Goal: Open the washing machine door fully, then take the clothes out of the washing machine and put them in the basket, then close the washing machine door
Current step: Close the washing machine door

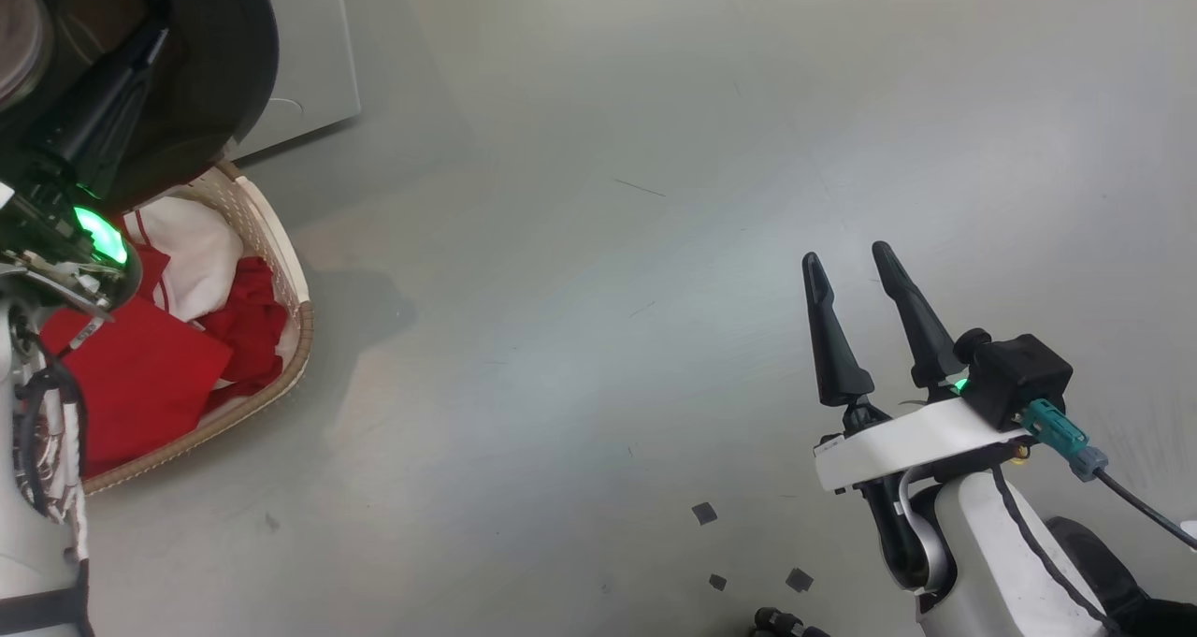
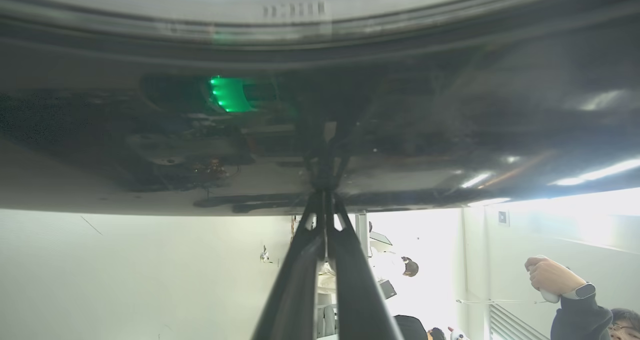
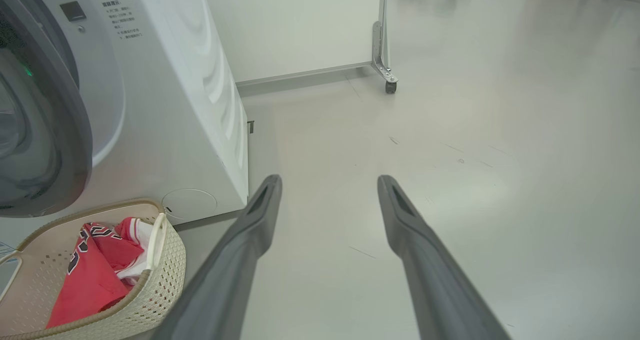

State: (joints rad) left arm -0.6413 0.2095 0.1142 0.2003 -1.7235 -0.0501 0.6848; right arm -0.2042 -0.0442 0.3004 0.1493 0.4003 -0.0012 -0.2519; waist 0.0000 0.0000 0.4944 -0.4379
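Two tools, two different states. My left tool [image 2: 325,195] has its fingers pressed flat together with nothing between them. The tips touch the glossy black face of the washing machine door [image 2: 450,130], and in the left wrist view their reflection meets them right at the contact. From the head camera, the door's black ring sits at the far left, overhanging the far rim of the basket [image 3: 165,270]. I cannot tell whether the door is fully shut against the washing machine [image 3: 175,130], whose white body stands behind it.

My right tool [image 1: 846,255] stands wide and holds nothing. It hangs over the bare grey floor [image 1: 561,291] on the right, well apart from both the machine and the basket.

The basket sits on the floor at the foot of the machine, just below the door. The clothes [image 3: 90,285] lie inside it in a red heap. One piece shows black-and-white numerals and white trim, and the head camera picks out some white fabric toward the far side.

Beyond the machine's right side, a pale partition [image 3: 300,25] stands on a castor. At the lower right of the left wrist view I can see a person's hand [image 2: 550,275] wearing a wristwatch [image 2: 582,291].
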